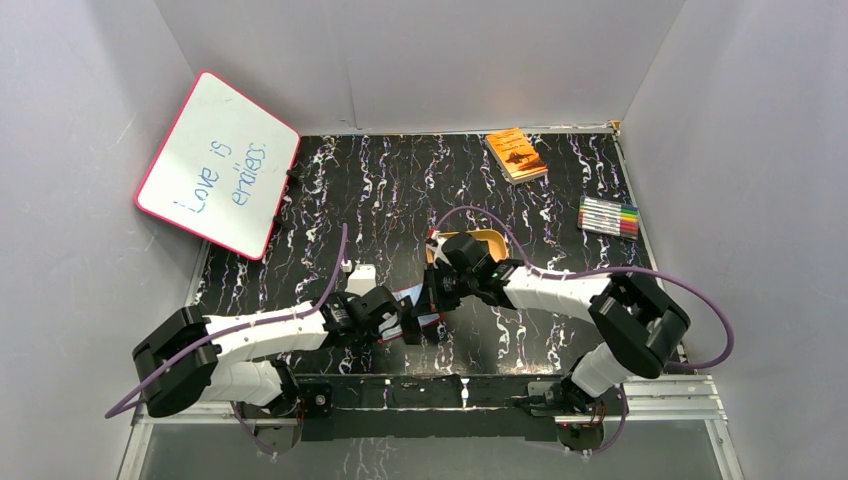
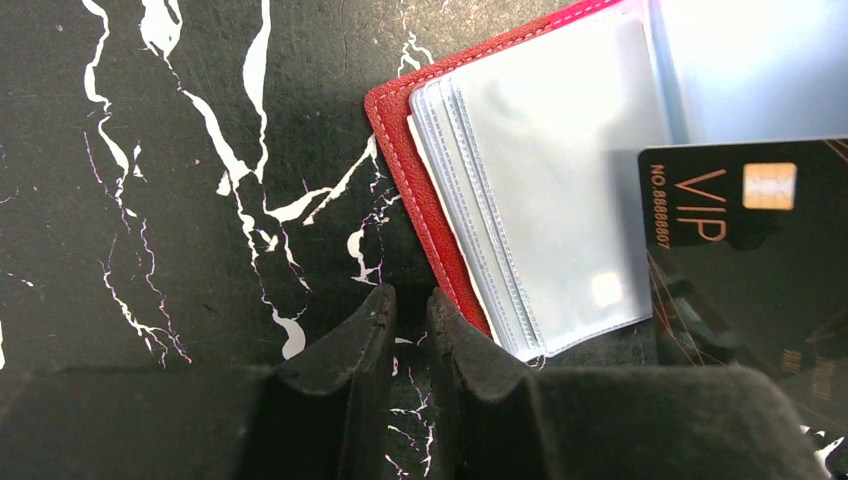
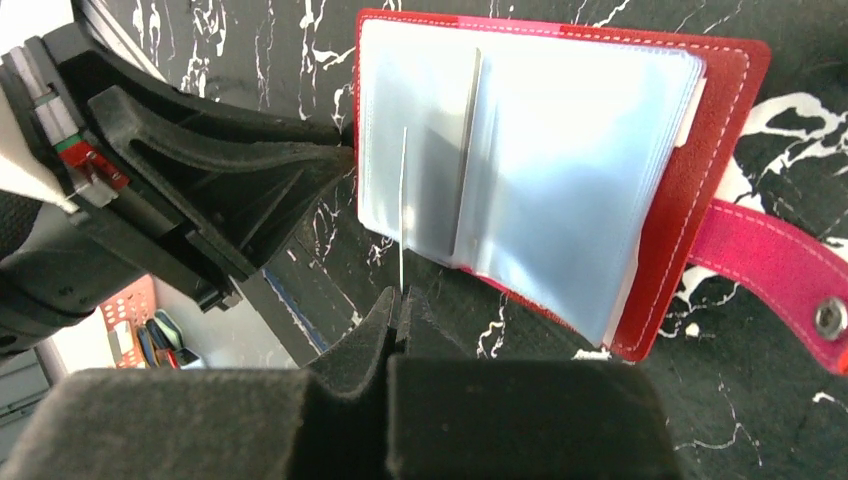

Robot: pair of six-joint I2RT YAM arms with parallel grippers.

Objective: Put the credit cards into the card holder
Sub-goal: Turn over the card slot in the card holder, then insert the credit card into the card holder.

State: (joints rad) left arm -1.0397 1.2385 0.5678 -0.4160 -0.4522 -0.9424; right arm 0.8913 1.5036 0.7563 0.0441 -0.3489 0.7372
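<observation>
Black credit card [image 2: 740,280]: your right jaws clamp it above the open red leather card holder [image 3: 725,110] by the near edge of the desk [image 1: 380,190]; left jaws stand narrowly parted, empty.

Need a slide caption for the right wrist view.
Edge-on credit card pinched by the fingers of the right gripper, poised at the open card holder's clear sleeves, left gripper at its edge.

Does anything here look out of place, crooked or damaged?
Nothing looks spilled or damaged. The pink-framed whiteboard leans crookedly against the left wall. The open red leather card holder has its clear sleeves fanned apart, which looks normal while the right gripper holds a black VIP card at them.
</observation>
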